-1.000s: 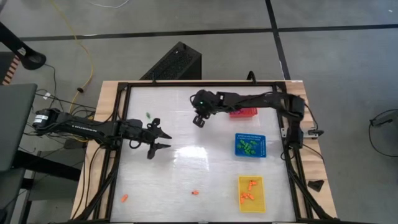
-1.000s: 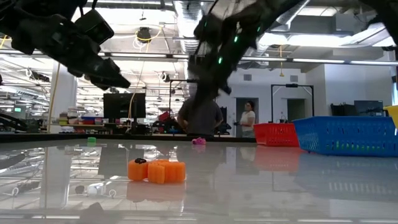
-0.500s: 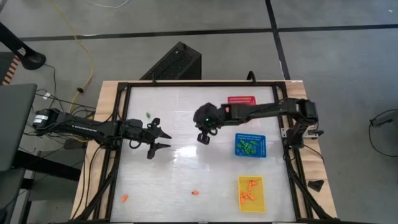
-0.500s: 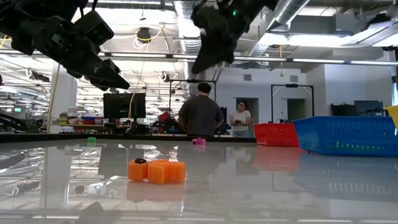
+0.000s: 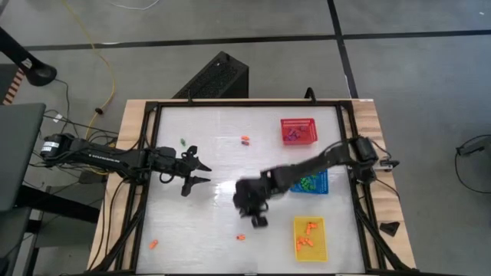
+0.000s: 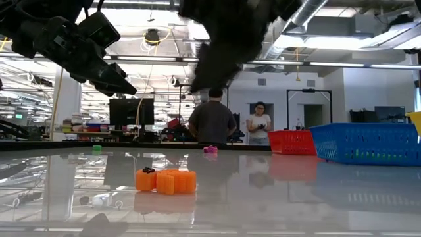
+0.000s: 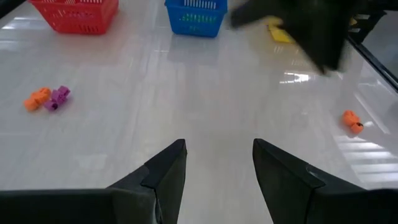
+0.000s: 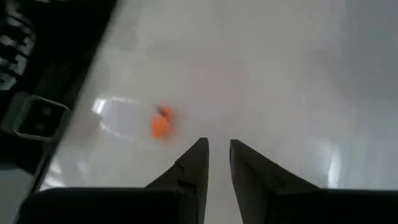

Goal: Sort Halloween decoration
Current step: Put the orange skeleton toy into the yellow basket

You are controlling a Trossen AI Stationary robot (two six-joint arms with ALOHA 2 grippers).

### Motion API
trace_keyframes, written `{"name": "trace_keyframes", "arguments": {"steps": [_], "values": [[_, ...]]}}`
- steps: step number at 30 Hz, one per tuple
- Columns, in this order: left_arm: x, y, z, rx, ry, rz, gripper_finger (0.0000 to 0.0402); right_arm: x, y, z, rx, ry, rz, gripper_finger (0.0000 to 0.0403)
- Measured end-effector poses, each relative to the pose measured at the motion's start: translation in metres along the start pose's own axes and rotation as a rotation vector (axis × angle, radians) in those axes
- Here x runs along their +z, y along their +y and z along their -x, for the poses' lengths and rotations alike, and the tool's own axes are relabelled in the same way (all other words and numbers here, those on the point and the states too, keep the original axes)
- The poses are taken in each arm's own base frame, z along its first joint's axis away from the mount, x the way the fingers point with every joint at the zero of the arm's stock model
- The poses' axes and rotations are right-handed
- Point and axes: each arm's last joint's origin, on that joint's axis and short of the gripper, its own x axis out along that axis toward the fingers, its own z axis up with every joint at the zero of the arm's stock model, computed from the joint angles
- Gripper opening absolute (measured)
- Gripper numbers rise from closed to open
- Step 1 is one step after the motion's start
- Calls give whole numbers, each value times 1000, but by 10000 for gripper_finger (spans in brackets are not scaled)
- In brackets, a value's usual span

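Note:
Small Halloween decoration pieces lie scattered on the white table. One orange piece point(image 5: 241, 237) point(image 8: 160, 124) lies near the front middle and another point(image 5: 153, 244) at the front left. A green one point(image 5: 183, 142) and an orange and purple pair point(image 5: 245, 139) point(image 7: 46, 98) lie toward the far side. My right gripper point(image 5: 257, 218) point(image 8: 217, 155) hovers just beyond the front-middle orange piece, its fingers a narrow gap apart with nothing between them. My left gripper point(image 5: 201, 172) point(image 7: 217, 162) waits open above the table's left half.
Three mesh baskets stand along the right side. The red one point(image 5: 298, 130) is at the far end, the blue one point(image 5: 311, 182) is in the middle, partly under my right arm, and the yellow one point(image 5: 309, 238) is at the near end. People stand in the room beyond the table.
My right gripper has swept quickly from the far side beside the red basket toward the table's near edge, passing the blue basket. It has turned as it went and now hangs over the front middle near the orange piece.

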Motion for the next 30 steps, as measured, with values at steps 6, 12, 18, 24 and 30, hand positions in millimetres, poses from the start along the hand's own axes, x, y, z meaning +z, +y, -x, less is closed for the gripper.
{"name": "trace_keyframes", "arguments": {"steps": [6,12,18,24,30], "values": [[3,0,0,0,-33,-13,173,1,53,-32,-2,-103,146,107],[4,0,0,-3,-41,-14,173,-8,88,-51,-74,-149,158,158],[0,0,0,-9,4,36,174,-27,104,-78,-295,-138,222,226],[-1,-5,0,-20,13,68,174,-37,108,-90,-335,-123,222,243],[-1,-7,0,-6,11,35,174,-38,112,-90,-359,-131,185,235]]}}
